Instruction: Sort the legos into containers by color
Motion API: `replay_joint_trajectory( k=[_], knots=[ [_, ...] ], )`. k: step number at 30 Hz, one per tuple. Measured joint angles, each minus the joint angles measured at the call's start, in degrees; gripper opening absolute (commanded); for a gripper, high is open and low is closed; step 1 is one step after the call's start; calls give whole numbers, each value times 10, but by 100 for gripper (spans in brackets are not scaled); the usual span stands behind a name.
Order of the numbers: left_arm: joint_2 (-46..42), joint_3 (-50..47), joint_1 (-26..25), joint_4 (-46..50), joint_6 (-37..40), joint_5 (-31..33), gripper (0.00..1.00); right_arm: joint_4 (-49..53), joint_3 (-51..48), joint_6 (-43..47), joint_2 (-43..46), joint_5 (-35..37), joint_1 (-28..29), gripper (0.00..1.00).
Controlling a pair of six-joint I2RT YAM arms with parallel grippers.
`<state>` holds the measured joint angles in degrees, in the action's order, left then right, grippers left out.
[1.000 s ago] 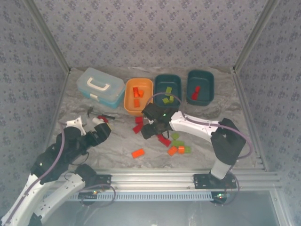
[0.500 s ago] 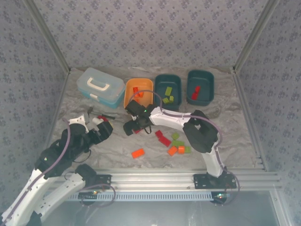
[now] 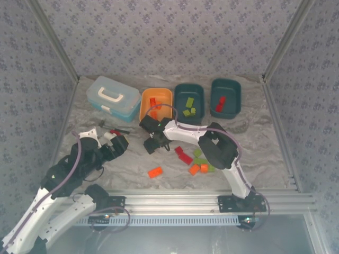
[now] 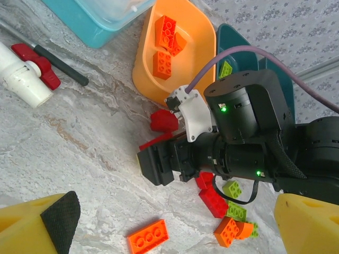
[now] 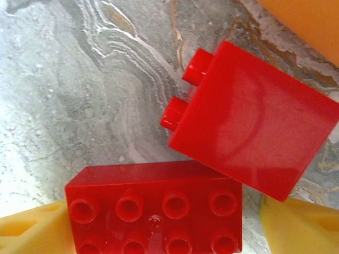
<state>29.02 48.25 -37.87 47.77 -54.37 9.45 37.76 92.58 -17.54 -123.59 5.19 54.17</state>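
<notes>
While the right gripper (image 5: 159, 227) is held low over the table (image 3: 132, 159), just in front of the orange bin (image 3: 143, 114), its yellow fingertips (image 5: 32, 230) are seen standing apart on either side of a flat red brick (image 5: 153, 209) that lies studs up. One tip is met by the brick's end, but a strip of table is left visible between the brick and the other tip, so the gripper is open and nothing is clamped. A second red brick (image 5: 254, 119) is lying on its side just beyond the first, studs pointing sideways; whether the two are touching cannot be told.

The left gripper (image 3: 117, 143) is held over the left part of the table, its jaws spread wide with nothing between them.

Orange bricks (image 3: 153, 103) are held in the orange bin, lime green bricks (image 3: 189, 103) in the middle teal bin (image 3: 176, 103), and a red brick (image 3: 220, 105) in the right teal bin (image 3: 238, 98). Unsorted on the table, a lone orange brick (image 3: 155, 172) is lying toward the front, and a mixed cluster (image 3: 194, 169) of red, green and orange bricks is gathered beside the right arm's elbow. A light blue case (image 3: 113, 98) is set at the back left.
</notes>
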Motion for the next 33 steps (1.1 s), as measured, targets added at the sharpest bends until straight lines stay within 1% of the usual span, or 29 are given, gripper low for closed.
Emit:
replay_joint_trajectory(
  k=[4,8,10,14,17,20,22,24,26,27,29,33],
  knots=[
    [0,0,0,0,0,0,96,0,0,1,0,4,4,66],
    [0,0,0,0,0,-2,96,-2,-3,-1,5,7,11,61],
    [1,0,0,-2,-1,-9,96,-4,-23,-2,24,10,17,60],
    [20,-2,0,-29,-7,-34,96,3,-92,-15,117,16,24,60],
    [51,-7,-8,-62,-9,-53,97,15,-135,-27,224,23,12,60],
    [98,-6,-25,-104,-8,-68,97,17,-158,-33,327,24,-50,60],
    [142,-1,-38,-132,-6,-78,97,15,-159,-37,369,27,-124,60],
    [185,16,-50,-154,-2,-85,97,6,-159,-39,382,31,-196,60],
    [238,40,-60,-183,1,-90,97,-5,-159,-43,372,31,-269,60],
    [255,49,-63,-194,3,-92,97,-7,-156,-45,360,32,-296,60],
    [288,68,-69,-219,7,-99,97,-13,-135,-52,318,32,-352,59],
    [327,94,-76,-251,12,-103,97,-24,-58,-77,205,30,-431,59]
  ],
)
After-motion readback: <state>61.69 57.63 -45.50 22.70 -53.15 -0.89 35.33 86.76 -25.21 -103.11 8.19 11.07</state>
